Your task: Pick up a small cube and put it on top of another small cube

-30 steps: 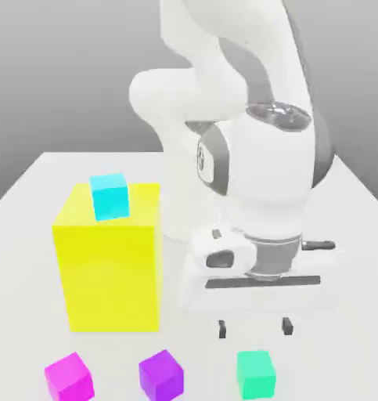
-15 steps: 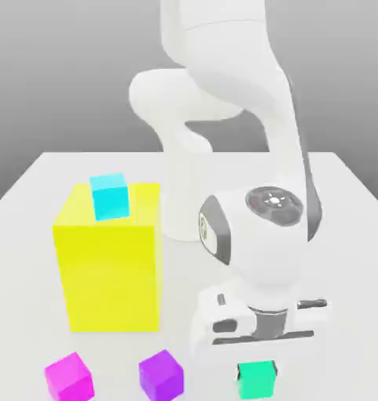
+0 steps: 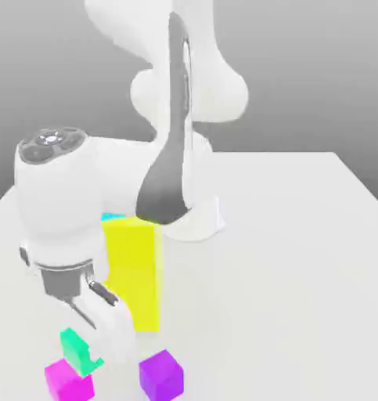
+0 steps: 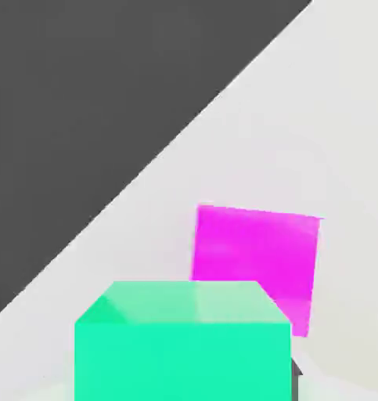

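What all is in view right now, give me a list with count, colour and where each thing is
Sea-green cube: one, teal-green, tilted just above the magenta cube at the gripper's tip, near the front at the exterior view's left.
Magenta cube: one, bright pink, on the table under the sea-green cube.
Purple cube: one, dark purple, on the table to the exterior view's right of the magenta cube.
Yellow block: one, yellow, large, standing behind the small cubes.
Cyan cube: one, light blue, a sliver on top of the yellow block.
Table: one, white.
Arm: one, white.
Gripper: one, white, holding the sea-green cube.
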Tool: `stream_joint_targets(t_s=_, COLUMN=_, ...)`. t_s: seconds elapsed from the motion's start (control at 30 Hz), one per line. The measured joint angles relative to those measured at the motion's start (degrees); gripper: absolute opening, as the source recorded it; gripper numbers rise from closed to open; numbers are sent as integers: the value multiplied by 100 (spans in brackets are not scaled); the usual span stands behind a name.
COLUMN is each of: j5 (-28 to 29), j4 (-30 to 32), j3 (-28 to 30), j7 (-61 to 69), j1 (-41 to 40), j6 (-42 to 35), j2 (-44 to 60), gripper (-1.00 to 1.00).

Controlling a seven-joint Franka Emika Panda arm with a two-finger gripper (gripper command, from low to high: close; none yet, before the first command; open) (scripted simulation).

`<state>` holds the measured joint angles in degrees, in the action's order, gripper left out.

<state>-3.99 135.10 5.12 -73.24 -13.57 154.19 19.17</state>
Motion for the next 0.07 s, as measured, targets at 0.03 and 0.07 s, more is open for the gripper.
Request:
stream_joint_targets(t_s=0.03, j5=0, j4=0, j3=0, j7=0, j1=0, j6=0, j2=0, gripper=100)
stream_joint_targets(t_s=0.07, j5=0, j4=0, j3=0, j7=0, j1=0, j6=0, j2=0, gripper=100)
